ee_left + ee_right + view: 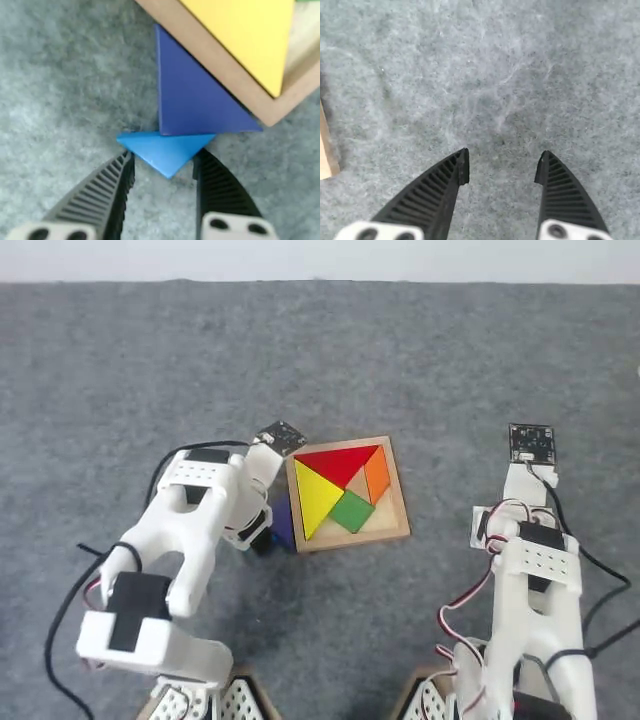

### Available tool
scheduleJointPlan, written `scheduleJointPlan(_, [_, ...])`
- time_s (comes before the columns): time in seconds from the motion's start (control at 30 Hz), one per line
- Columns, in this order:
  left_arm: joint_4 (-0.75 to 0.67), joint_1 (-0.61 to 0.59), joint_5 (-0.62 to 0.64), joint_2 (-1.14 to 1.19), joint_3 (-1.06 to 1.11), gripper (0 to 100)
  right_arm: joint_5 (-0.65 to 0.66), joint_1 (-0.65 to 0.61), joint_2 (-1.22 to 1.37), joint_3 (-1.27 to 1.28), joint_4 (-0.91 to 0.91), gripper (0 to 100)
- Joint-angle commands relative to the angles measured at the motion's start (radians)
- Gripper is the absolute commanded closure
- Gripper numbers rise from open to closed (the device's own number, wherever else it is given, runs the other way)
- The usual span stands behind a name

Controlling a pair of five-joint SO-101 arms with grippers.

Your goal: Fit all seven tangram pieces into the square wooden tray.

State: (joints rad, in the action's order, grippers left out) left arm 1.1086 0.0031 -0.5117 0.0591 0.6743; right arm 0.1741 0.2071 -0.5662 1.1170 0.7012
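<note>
Just outside the wooden tray (pixel 215 55), the light-blue triangle (pixel 165 147) lay between the left gripper's (pixel 164 154) parted jaws, touching the dark-blue triangle (pixel 192 100). The right gripper (pixel 505 152), well apart, had its jaws open too.

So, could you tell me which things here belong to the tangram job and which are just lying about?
For the job:
- square wooden tray
- red triangle, yellow triangle, orange piece and green square inside it
- dark blue triangle and light blue triangle outside it
- left pincer

Lying about:
- grey felt table cover
- right pincer above it
</note>
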Motion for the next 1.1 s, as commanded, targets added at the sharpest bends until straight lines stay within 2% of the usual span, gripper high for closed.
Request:
scheduleJointPlan(0.0, [-0.025, 0.000, 0.002, -0.002, -0.059, 82, -0.003, -0.007, -0.028, -0.037, 0.005, 76.4])
scheduleJointPlan(0.63, [0.020, 0.005, 0.037, 0.009, -0.294, 82, -0.003, -0.007, -0.028, -0.037, 0.004, 76.4])
scheduleJointPlan(0.8, [0.051, -0.005, 0.029, 0.008, -0.257, 82, -0.003, -0.005, -0.028, -0.037, 0.004, 76.4])
scheduleJointPlan(0.9, [0.046, 0.005, -0.025, 0.000, -0.197, 82, -0.003, -0.005, -0.028, -0.037, 0.004, 76.4])
scheduleJointPlan(1.07, [-0.025, 0.003, -0.057, 0.032, -0.147, 82, -0.003, -0.002, -0.028, -0.037, 0.004, 76.4])
